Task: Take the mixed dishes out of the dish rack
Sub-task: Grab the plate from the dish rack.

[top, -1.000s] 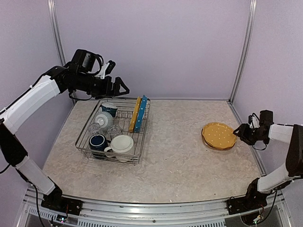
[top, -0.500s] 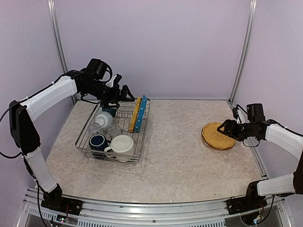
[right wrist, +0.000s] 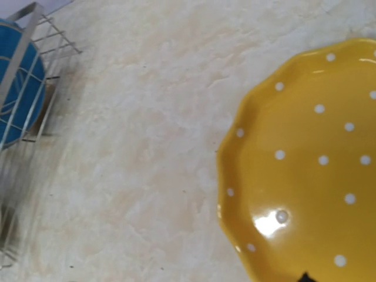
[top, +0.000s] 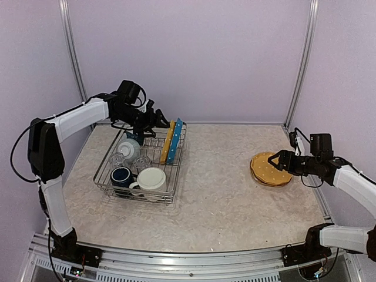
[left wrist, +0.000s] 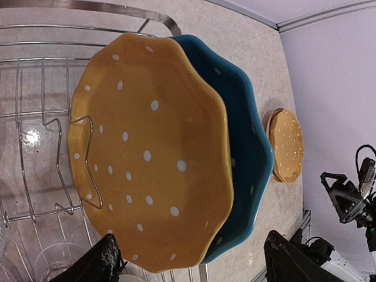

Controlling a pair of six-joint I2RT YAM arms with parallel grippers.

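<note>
The dish rack (top: 104,183) stands left of centre. A yellow-orange dotted plate (top: 167,142) and a blue dotted plate (top: 175,141) stand upright in its right side. It also holds a navy mug (top: 121,175), a cream mug (top: 151,179), a white-inside bowl (top: 129,148) and clear glasses (top: 116,158). My left gripper (top: 158,120) is open and empty just left of the upright plates. In the left wrist view the yellow plate (left wrist: 150,153) and blue plate (left wrist: 247,147) lie between my fingers (left wrist: 106,261). My right gripper (top: 279,159) is open and empty over stacked yellow plates (top: 271,170).
The right wrist view shows the top yellow plate (right wrist: 311,176) on the marbled table (right wrist: 147,147) and the rack's corner (right wrist: 23,35) with the blue plate (right wrist: 17,100) far left. Frame posts stand at the back corners (top: 301,64).
My left gripper has moved right and down, close to the upright plates. My right gripper has moved left from the table's right edge to over the stacked yellow plates.
</note>
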